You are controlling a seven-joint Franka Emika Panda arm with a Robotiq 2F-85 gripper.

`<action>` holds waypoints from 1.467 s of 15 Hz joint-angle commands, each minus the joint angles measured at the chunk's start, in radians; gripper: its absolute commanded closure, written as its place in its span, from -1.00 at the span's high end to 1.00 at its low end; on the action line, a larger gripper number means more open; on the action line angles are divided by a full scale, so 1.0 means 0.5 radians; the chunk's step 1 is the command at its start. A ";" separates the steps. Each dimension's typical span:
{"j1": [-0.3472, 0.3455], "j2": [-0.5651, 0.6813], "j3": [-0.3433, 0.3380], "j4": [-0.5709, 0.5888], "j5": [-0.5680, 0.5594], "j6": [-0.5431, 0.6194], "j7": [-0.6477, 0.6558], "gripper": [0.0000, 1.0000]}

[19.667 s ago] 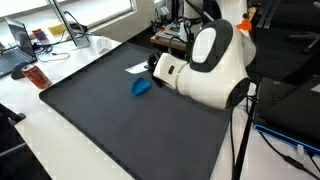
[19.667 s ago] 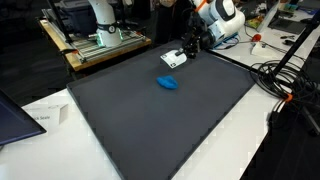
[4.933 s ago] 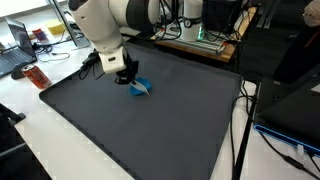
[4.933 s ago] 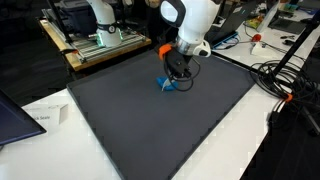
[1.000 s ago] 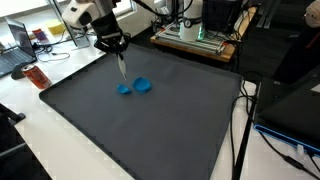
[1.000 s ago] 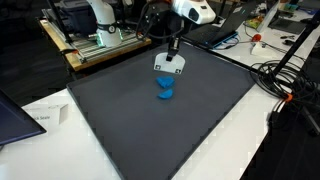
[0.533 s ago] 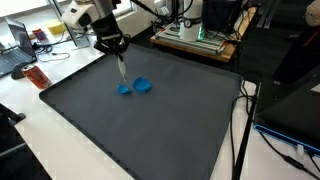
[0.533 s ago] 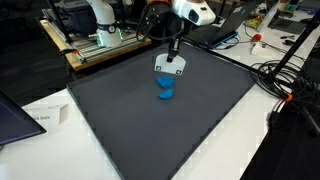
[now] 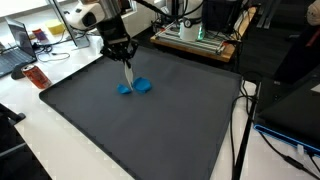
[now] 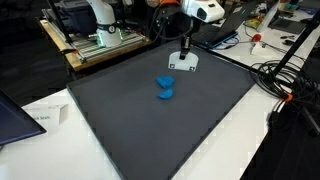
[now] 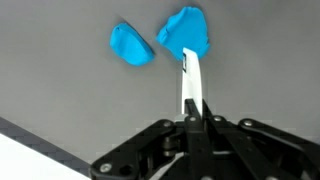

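Observation:
My gripper (image 9: 125, 62) hangs above the dark mat (image 9: 150, 130), shut on a thin white card (image 9: 128, 76) that dangles from its fingertips. The card (image 10: 183, 60) shows face-on in an exterior view, under the gripper (image 10: 186, 47). In the wrist view the gripper (image 11: 193, 112) pinches the card (image 11: 190, 82) edge-on. Two small blue pieces (image 9: 125, 88) (image 9: 143, 84) lie side by side on the mat just below the card's lower end. Seen from the wrist, the blue pieces (image 11: 131, 45) (image 11: 186, 32) lie beyond the card's tip.
A red object (image 9: 37, 77) and a laptop (image 9: 15, 52) lie on the white table past the mat's edge. An equipment rack (image 9: 195, 35) stands behind the mat. Cables (image 10: 275, 75) trail off one side. A paper sheet (image 10: 45, 117) lies near a corner of the mat.
The arm has carried the card a short way across the mat, toward the laptop's side. The blue pieces have come apart.

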State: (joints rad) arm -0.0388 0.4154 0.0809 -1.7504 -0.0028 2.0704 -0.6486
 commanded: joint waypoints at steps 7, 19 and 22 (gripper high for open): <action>-0.015 -0.038 0.065 -0.121 0.208 0.071 0.178 -0.98; 0.221 -0.031 0.017 -0.165 0.011 0.113 0.940 -0.98; 0.347 -0.008 -0.052 -0.143 -0.201 0.104 1.367 -0.98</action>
State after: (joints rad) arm 0.0751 0.4155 0.0962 -1.8123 -0.0170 2.1122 -0.1389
